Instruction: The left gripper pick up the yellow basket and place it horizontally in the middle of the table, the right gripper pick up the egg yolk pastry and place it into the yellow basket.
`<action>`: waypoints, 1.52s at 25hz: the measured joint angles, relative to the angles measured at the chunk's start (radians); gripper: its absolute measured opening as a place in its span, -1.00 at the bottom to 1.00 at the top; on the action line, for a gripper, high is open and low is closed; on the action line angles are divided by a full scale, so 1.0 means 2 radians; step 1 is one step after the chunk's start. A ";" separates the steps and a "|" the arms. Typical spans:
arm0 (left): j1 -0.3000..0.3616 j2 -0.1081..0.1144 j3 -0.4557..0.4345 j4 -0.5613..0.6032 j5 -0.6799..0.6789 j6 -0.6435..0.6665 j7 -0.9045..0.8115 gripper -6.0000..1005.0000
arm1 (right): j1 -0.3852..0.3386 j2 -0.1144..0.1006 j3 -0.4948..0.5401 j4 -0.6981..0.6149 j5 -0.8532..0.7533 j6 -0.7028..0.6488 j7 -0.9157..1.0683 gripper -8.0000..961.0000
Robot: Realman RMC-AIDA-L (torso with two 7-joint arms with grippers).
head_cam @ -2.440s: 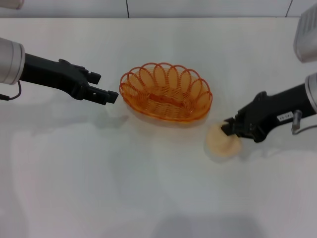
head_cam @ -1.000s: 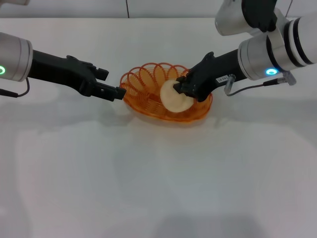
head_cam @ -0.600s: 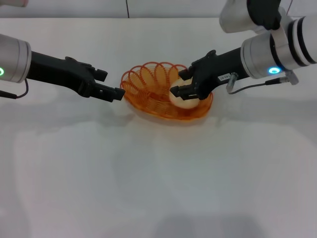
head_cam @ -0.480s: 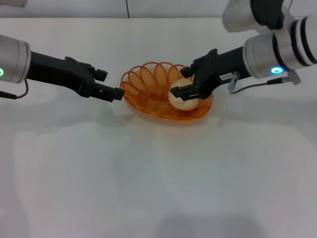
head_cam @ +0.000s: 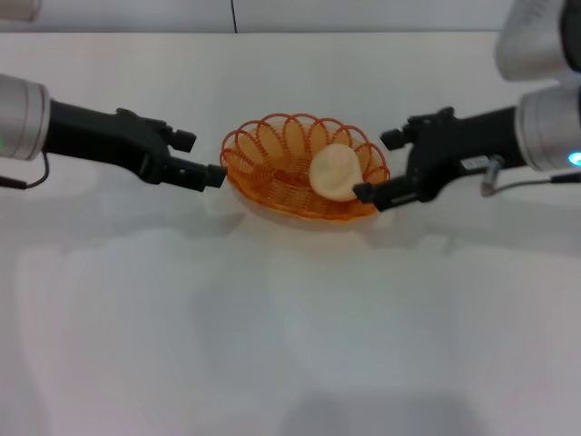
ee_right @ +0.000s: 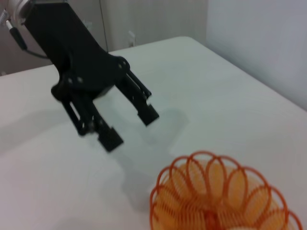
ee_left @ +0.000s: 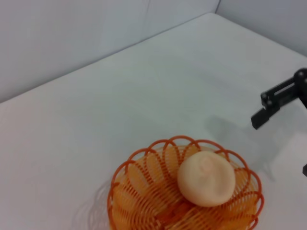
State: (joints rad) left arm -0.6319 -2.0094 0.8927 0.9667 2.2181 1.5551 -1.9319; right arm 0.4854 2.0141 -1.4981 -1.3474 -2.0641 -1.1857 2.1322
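1. Pastry (head_cam: 333,173) lies inside the basket (head_cam: 272,186), just beside the right end effector (head_cam: 379,166), now released.
2. Right end effector: fingers apart, empty, one finger still over the basket's rim.
3. Left end effector (head_cam: 198,158): fingers apart, near the opposite rim.
4. Advice: retract right arm level, clear of the rim.
5. Surface (head_cam: 290,318): nothing obstructs.

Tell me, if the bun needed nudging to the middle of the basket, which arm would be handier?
Probably the right. The right claw is open beside the yellow basket, at the end where the egg yolk pastry leans on the wall. The left claw is open too, but at the far end.
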 joint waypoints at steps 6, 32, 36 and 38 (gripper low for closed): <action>0.032 0.002 0.000 0.013 -0.037 0.004 0.027 0.65 | -0.055 0.000 0.007 -0.040 0.018 -0.016 -0.021 0.78; 0.046 -0.006 0.005 0.019 -0.087 0.086 0.124 0.65 | -0.075 -0.001 0.044 -0.021 0.072 -0.089 -0.105 0.78; 0.047 -0.006 0.005 0.018 -0.087 0.086 0.129 0.65 | -0.075 -0.001 0.048 -0.009 0.078 -0.086 -0.114 0.78; 0.048 -0.005 0.004 0.018 -0.087 0.087 0.131 0.65 | -0.075 -0.001 0.048 -0.006 0.080 -0.085 -0.117 0.78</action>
State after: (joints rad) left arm -0.5357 -2.0184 0.9014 1.0027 2.0436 1.7289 -1.6691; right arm 0.3356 2.0126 -1.4022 -1.3602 -1.9046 -1.3550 1.8982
